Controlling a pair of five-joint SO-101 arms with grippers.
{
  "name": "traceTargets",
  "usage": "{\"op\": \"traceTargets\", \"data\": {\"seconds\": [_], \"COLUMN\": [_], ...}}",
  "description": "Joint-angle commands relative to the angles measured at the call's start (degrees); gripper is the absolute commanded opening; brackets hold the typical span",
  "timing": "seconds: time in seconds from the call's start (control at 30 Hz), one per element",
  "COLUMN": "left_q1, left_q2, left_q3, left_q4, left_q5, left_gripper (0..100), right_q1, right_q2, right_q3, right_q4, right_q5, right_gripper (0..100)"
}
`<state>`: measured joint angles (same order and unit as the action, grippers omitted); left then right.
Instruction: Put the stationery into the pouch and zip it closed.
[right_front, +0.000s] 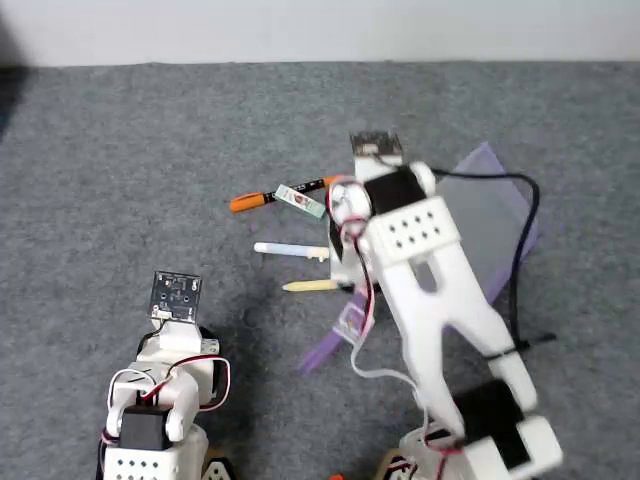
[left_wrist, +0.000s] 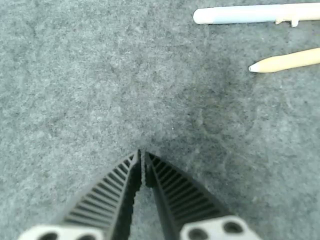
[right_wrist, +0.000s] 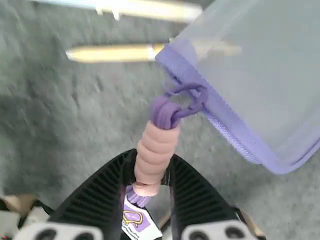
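**A:** How far along are we?

**B:** Barely begun, we judge. The orange marker (right_front: 262, 199), blue pen (right_front: 290, 250) and yellow pen (right_front: 312, 286) lie on the grey felt (right_front: 150, 150) beside the pouch (right_wrist: 260, 85). The yellow pen's end shows through the pouch's corner, in or under we cannot tell. Zipping is left too.

**A:** And our grippers?

**B:** The right gripper (right_wrist: 151, 167) is clamped on the pull (right_wrist: 157, 135) — a ribbed, soft-looking pink charm on a purple loop at the pouch's corner. The left gripper (left_wrist: 142, 155) is pinched closed on nothing, beyond the pens from the pouch. The pouch is flat, translucent lilac — woven purple along its edge.
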<state>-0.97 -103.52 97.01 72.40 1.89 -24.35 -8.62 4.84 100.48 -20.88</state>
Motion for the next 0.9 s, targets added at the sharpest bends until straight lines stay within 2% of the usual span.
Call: {"op": "traceTargets", "data": {"seconds": [0.0, 0.2, 0.4, 0.67, 0.77, 0.87], "left_q1": [-0.35, -0.35, -0.35, 0.26, 2.9, 6.59], "left_q2": [-0.79, -0.79, -0.79, -0.79, -0.79, -0.79], "left_q3": [-0.57, -0.57, -0.57, -0.57, -0.57, -0.57], "left_q4": [-0.09, -0.09, -0.09, -0.09, -0.09, -0.09], "left_q5": [0.53, 0.53, 0.53, 0.53, 0.53, 0.53], "left_gripper": [1, 1, 1, 1, 1, 1], "right_q1": [0.13, 0.22, 0.31, 0.31, 1.71, 4.53], "right_q2": [-8.92, -18.59, -28.09, -34.77, -35.03, -35.21], "right_q3": [6.51, 16.7, 23.56, 24.62, 24.62, 24.62], "right_q4": [2.24, 2.24, 2.42, 2.33, 2.33, 2.51], "right_q5": [0.79, 1.05, 5.01, 5.01, 5.19, 9.05], "right_gripper": [0.8, 0.8, 0.8, 0.8, 0.8, 0.8]}}
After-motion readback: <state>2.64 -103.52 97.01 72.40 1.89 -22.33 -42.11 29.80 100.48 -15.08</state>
